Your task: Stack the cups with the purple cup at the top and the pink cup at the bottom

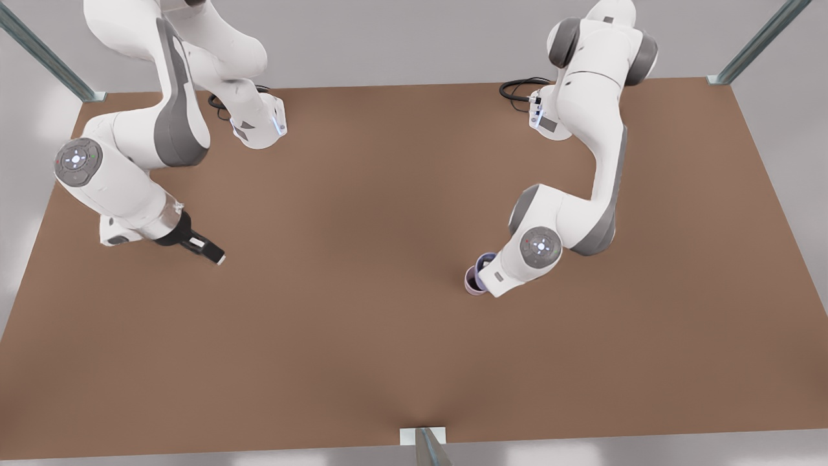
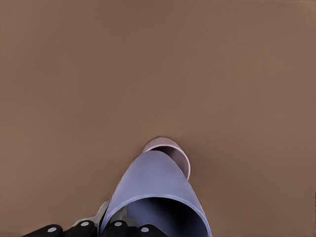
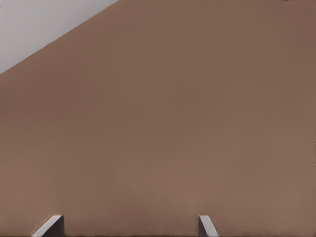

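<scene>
Two matte tapered cups: bluish-lavender purple cup [image 2: 155,190] clamped in my left gripper [image 2: 106,228], tilted above mauve pink cup [image 2: 170,150] standing on brown table [image 1: 362,272]. My right gripper [image 1: 210,251] waits w/ fingers [image 3: 49,226] spread, well apart. Table edges far off.

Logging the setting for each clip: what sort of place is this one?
Most likely a simulated lab workcell, not a home: a bare brown table with metal frame posts at its corners, and the only props are a purple cup and a pink cup.
</scene>
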You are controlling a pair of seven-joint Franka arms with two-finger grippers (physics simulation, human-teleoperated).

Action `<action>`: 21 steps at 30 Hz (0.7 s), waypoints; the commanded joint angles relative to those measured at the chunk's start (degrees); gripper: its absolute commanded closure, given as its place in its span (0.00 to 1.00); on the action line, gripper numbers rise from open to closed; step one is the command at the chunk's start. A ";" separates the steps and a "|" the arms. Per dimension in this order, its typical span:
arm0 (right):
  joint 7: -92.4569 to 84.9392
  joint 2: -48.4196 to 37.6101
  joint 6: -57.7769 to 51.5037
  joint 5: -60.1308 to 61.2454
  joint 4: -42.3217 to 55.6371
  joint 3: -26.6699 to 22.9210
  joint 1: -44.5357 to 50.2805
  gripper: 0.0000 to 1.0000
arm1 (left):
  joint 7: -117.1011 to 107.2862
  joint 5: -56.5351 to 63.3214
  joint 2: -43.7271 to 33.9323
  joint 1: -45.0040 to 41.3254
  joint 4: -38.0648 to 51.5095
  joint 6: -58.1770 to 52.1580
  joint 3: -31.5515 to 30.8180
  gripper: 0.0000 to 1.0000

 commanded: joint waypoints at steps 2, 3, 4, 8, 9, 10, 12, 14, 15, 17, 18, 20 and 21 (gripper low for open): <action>-27.11 -0.11 -2.27 -0.86 0.19 1.02 0.13 0.00 | -23.65 -0.76 0.06 -0.11 -0.34 3.45 0.01 0.79; -26.85 -0.11 -2.62 -0.77 0.19 1.02 0.04 0.00 | -23.65 -0.76 0.06 -0.20 -0.34 3.45 0.01 0.79; -26.85 -0.11 -2.62 -0.77 0.19 1.02 0.13 0.00 | -23.65 -0.76 0.32 -0.11 -0.34 3.45 0.01 0.79; -25.70 0.76 -3.06 -0.77 1.78 1.11 0.39 0.00 | -22.69 -0.41 0.32 -0.11 -1.13 3.45 0.01 0.79; -26.05 0.76 -3.15 -0.86 1.69 1.11 0.39 0.00 | -22.69 -0.41 0.14 -0.11 -2.00 3.45 0.01 0.79; -26.84 0.76 -3.50 -0.95 1.60 1.11 0.39 0.00 | -23.04 -0.49 -0.38 -0.20 -3.94 3.45 0.01 0.79; -41.07 1.73 -2.10 -1.21 1.69 1.20 0.75 0.00 | -22.95 -0.49 -1.09 -0.90 -6.31 3.36 0.01 0.79; -51.28 2.52 0.54 -1.21 1.69 1.20 0.83 0.00 | -22.86 -0.49 -1.35 -0.90 -6.58 3.45 0.01 0.79; -55.93 2.70 1.68 -1.39 1.25 1.11 0.75 0.00 | -22.86 -0.49 -1.26 -0.90 -6.58 3.45 0.01 0.79; -65.60 2.52 1.95 -1.47 0.28 0.50 -0.04 0.00 | -22.95 -0.58 -1.26 -0.90 -7.02 3.45 0.01 0.79; -67.54 1.99 1.86 -1.82 -0.51 -1.17 -0.04 0.00 | -22.86 -0.58 -1.26 -0.90 -7.19 3.45 0.01 0.79; -74.83 2.00 1.86 -3.14 -0.33 -3.11 -0.13 0.00 | -22.77 -0.67 -1.00 -0.90 -7.37 3.62 0.01 0.79; -76.59 1.99 1.25 -4.73 -0.33 -3.90 -0.31 0.00 | -22.77 -0.67 -0.82 -0.90 -7.46 3.97 -0.08 0.79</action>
